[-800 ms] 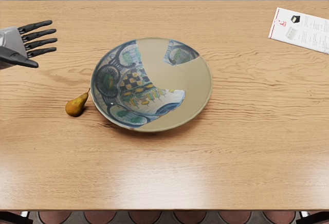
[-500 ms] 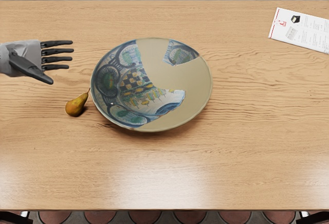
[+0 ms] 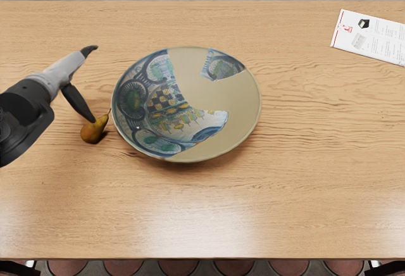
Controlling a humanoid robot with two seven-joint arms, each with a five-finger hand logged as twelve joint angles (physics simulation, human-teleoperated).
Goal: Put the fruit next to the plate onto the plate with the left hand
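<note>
We see the left hand [image 3: 60, 72], fingers straight and holding nothing, near the teardrop pear [image 3: 93, 130] beside the glazed, patterned plate [image 3: 252, 108]; the sheet's [image 3: 370, 35] print is unreadable.

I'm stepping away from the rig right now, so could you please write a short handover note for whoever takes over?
Left hand: open, holding nothing, just behind the pear, thumb pointing down at it; contact unclear.
Right hand: not in view.
Pear: on the table, beside the left edge of the plate.
Done: nothing placed yet.
Left: grasp the pear, lift it, set it on the plate.
</note>
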